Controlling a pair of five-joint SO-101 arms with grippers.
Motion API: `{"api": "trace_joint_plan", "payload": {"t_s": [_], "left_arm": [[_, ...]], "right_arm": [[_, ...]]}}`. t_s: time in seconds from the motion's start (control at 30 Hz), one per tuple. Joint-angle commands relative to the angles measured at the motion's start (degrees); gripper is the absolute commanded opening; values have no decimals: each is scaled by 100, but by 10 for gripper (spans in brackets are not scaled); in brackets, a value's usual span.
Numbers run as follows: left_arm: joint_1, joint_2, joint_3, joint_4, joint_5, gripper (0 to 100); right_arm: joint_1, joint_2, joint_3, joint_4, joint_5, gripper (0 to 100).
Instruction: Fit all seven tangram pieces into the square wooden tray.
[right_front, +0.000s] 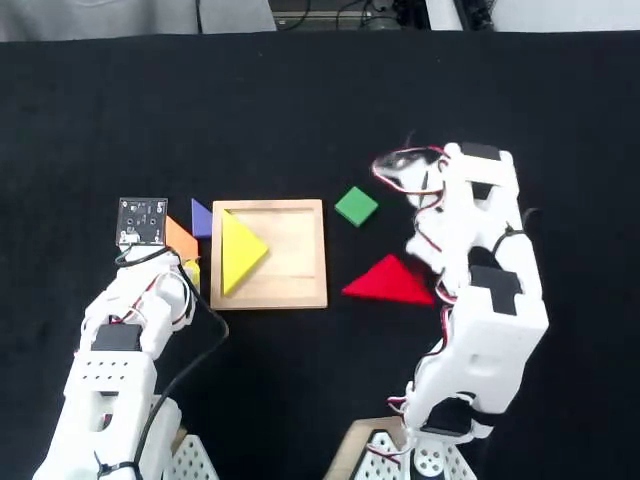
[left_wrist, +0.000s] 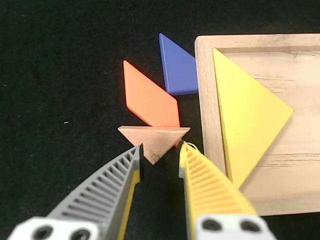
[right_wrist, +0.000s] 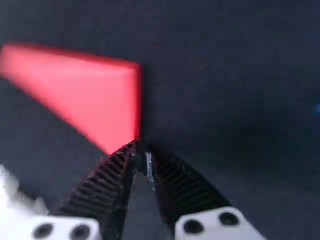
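The square wooden tray (right_front: 300, 255) (left_wrist: 205, 100) holds a large yellow triangle (right_front: 238, 250) (left_wrist: 245, 115). Left of it lie an orange parallelogram (right_front: 181, 238) (left_wrist: 150, 100) and a blue triangle (right_front: 201, 218) (left_wrist: 177, 67). My left gripper (left_wrist: 161, 148) is part open at a small wooden triangle (left_wrist: 154, 137) that overlaps the orange piece's corner. A green square (right_front: 356, 206) and a large red triangle (right_front: 390, 281) (right_wrist: 85, 95) rest right of the tray. My right gripper (right_wrist: 141, 152) is shut with nothing held, its tip at the red triangle's corner.
Black cloth (right_front: 300, 110) covers the whole table. The right arm (right_front: 470, 230) arches over the area right of the red triangle. The left arm (right_front: 125, 330) comes in from the near left. Open cloth lies behind the tray.
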Motion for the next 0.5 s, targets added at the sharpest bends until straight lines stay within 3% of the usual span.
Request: {"api": "trace_joint_plan", "payload": {"t_s": [0.0, 0.27, 0.47], "left_arm": [[92, -9, -40, -132, -62, 137], [92, -9, -40, -132, -62, 137], [92, -9, -40, -132, -62, 137]], "right_arm": [[114, -391, 154, 202, 369, 11], [132, -2659, 1235, -440, 360, 11], [-404, -4286, 2519, -976, 360, 11]]}}
